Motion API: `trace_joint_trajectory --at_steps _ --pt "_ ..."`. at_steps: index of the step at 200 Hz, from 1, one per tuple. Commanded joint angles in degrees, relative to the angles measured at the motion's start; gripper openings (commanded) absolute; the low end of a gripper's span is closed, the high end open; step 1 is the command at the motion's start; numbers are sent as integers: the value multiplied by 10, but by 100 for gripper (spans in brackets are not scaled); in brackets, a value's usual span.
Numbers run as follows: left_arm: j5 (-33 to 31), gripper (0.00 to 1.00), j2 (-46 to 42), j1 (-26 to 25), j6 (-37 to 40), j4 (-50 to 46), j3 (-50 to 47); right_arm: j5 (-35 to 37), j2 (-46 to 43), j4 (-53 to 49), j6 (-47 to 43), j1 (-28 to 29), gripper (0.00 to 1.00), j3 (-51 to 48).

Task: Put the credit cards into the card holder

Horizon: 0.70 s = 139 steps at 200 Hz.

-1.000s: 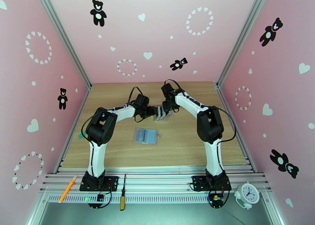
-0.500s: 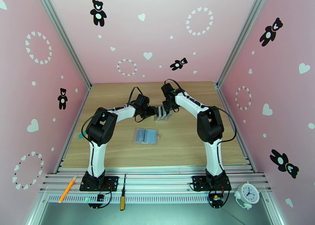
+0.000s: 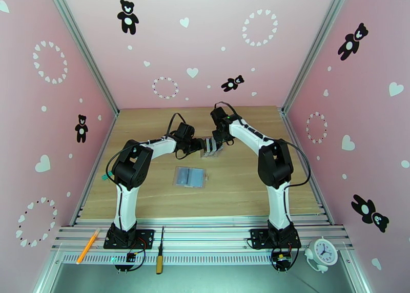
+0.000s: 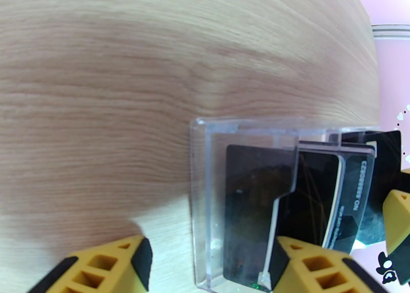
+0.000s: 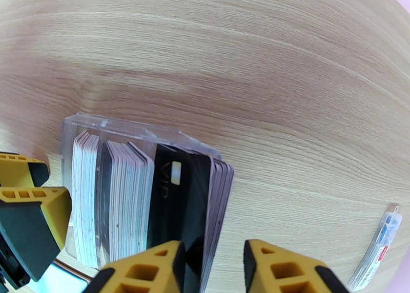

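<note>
Right tool (image 5: pixel 212 255) straddled the top edge of a thin, likely slick credit card (image 5: pixel 179 204) in the clear rack (image 5: pixel 102 126), apparently not yet pinching. Left tool (image 4: pixel 210 255) stood spread.

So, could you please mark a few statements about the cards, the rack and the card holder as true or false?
1. The card holder lies open on the table. True.
2. The credit cards lie flat in a pile in the clear rack. False: they stand upright on edge.
3. The left gripper and the right gripper are both at the clear rack. True.
4. The clear rack rests on the card holder. False: they sit apart, with the rack farther from the arm bases.
</note>
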Motion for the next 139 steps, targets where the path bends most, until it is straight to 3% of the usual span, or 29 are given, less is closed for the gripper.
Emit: trace_joint_trajectory --at_steps 1,43,77,139 --pt "-6 66 6 -5 -6 -7 -4 -5 -22 -17 -2 -1 27 13" --pt "-5 66 7 -6 -6 -8 -2 -16 -24 -17 -3 -1 12 11" --pt "-5 66 5 -6 -6 -8 -2 -22 -29 -17 -2 0 6 9" --pt "1 66 -1 -7 -6 -12 5 -79 -62 -7 11 4 4 1"
